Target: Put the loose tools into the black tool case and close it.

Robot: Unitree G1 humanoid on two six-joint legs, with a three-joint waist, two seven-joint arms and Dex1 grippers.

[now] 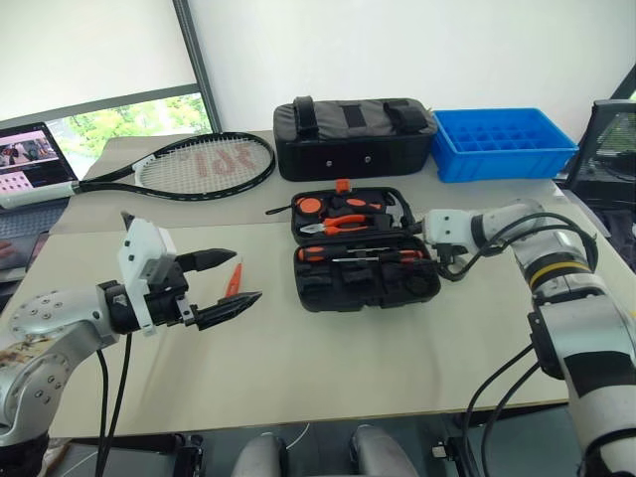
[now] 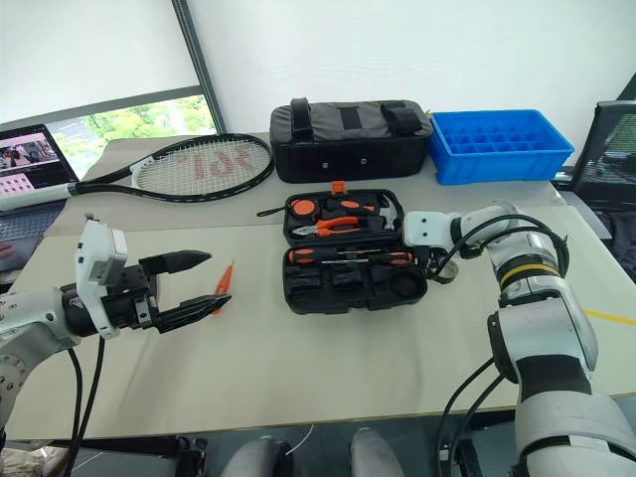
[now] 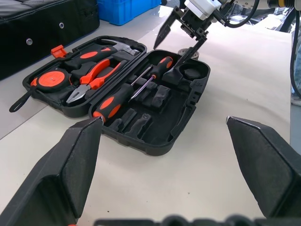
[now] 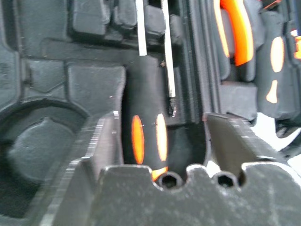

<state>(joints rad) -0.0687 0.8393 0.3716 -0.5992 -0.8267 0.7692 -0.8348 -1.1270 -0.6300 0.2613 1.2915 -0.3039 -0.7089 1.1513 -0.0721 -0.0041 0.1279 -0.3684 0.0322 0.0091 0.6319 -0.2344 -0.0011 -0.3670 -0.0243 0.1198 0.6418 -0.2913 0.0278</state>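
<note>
The black tool case (image 1: 328,286) lies open mid-table, its orange latch toward the far side. Two black-and-orange-handled screwdrivers (image 3: 117,96) lie in slots of its near half. My right gripper (image 3: 168,55) hangs open over the case's right end. In the right wrist view its fingers (image 4: 101,141) stand on either side of one screwdriver handle (image 4: 146,136) without squeezing it. A small orange tester screwdriver (image 1: 234,280) lies on the table left of the case. My left gripper (image 1: 244,275) is open and empty, held above the table over that tester.
Pliers (image 3: 91,77) and other tools fill the case's far half. A tennis racket (image 1: 204,164), a black fabric bag (image 1: 353,137) and a blue crate (image 1: 502,142) line the far side. A laptop (image 1: 30,164) stands at the left edge.
</note>
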